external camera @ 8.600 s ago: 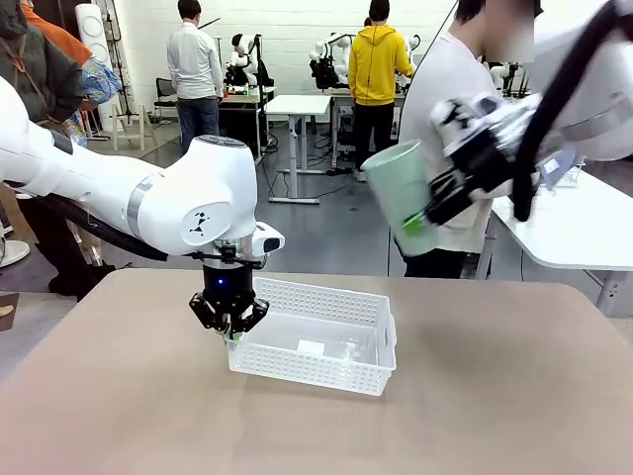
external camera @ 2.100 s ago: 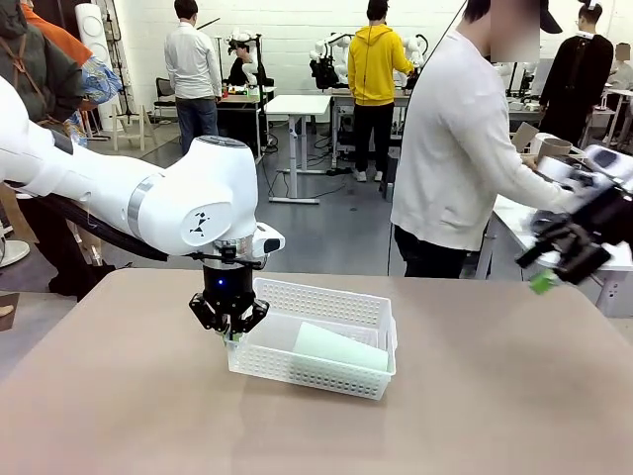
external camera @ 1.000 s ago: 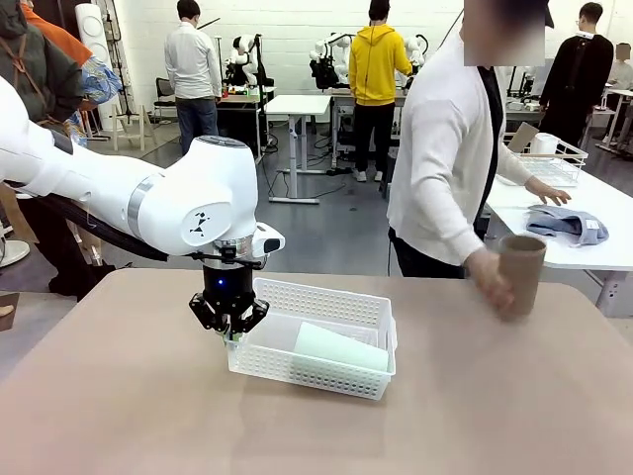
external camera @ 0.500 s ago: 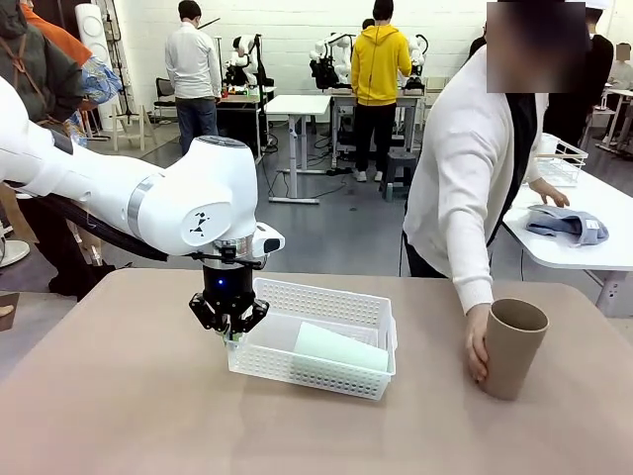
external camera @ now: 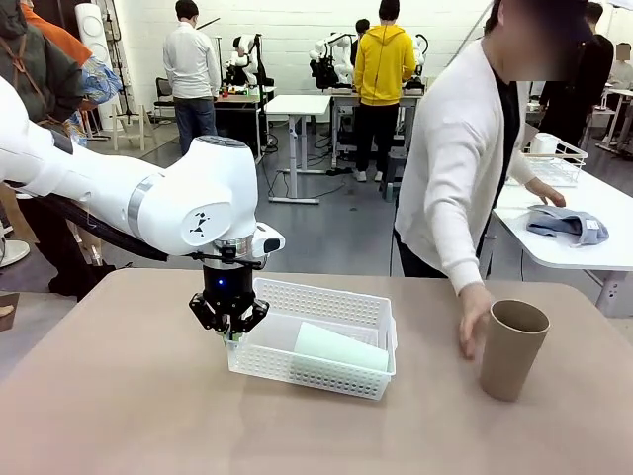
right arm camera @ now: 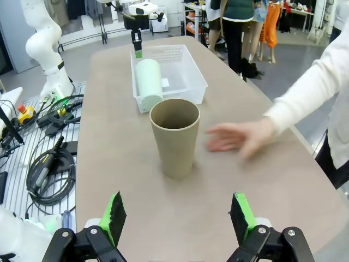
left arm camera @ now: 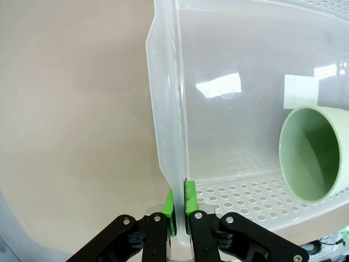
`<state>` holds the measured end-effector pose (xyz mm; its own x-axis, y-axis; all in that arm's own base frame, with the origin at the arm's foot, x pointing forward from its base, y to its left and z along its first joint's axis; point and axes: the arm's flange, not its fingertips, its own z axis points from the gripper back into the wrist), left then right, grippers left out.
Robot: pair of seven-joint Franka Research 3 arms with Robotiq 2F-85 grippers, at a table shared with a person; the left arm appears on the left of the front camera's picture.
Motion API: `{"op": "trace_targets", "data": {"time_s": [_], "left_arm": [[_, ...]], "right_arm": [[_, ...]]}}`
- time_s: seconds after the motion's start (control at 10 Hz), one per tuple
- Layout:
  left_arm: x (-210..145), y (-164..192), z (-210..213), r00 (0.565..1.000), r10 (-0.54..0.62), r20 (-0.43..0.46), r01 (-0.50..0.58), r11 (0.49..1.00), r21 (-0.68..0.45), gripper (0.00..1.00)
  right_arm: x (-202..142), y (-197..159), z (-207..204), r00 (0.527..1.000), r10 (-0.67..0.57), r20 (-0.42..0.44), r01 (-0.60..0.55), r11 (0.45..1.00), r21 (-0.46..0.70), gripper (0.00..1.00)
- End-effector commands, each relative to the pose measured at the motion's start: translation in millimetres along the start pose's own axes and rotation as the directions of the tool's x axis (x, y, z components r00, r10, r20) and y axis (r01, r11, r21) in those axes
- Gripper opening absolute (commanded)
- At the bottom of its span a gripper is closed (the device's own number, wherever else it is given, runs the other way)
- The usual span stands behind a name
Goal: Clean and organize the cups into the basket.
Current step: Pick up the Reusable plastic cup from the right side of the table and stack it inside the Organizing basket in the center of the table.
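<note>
Two grippers: left gripper (left arm camera: 179, 190) clamped on basket (left arm camera: 163, 109) wall, right gripper (right arm camera: 179, 210) wide open facing tan cup (right arm camera: 175, 143).

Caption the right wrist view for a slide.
Open right gripper faces an upright tan cup, a person's hand beside it; beyond, the mint cup lies in the white basket.

All 3 views share the basket (external camera: 326, 302).

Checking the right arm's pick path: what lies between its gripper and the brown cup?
Bare tabletop alone separates the right gripper from the brown cup in the right wrist view; the person's hand is beside it.
</note>
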<state>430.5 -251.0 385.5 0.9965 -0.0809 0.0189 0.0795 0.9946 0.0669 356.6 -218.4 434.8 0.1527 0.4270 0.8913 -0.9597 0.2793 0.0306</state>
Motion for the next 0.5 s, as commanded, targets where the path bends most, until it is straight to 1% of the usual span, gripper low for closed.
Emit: {"op": "trace_targets", "data": {"time_s": [0.0,0.3,0.4], "left_arm": [[0.4,0.7,2.3,1.000,-0.002,0.010,0.002,1.000,0.011,0.00],[0.4,0.7,2.3,1.000,-0.002,0.010,0.002,1.000,0.011,0.00],[0.4,0.7,2.3,1.000,-0.002,0.010,0.002,1.000,0.011,0.00]], "right_arm": [[0.7,-1.4,0.3,1.000,-0.002,-0.013,0.002,1.000,-0.003,1.00],[0.2,-0.1,-0.4,1.000,0.000,0.000,0.000,1.000,0.001,1.00],[-12.5,2.5,-11.9,0.997,0.031,-0.070,-0.032,0.999,-0.018,1.00]]}}
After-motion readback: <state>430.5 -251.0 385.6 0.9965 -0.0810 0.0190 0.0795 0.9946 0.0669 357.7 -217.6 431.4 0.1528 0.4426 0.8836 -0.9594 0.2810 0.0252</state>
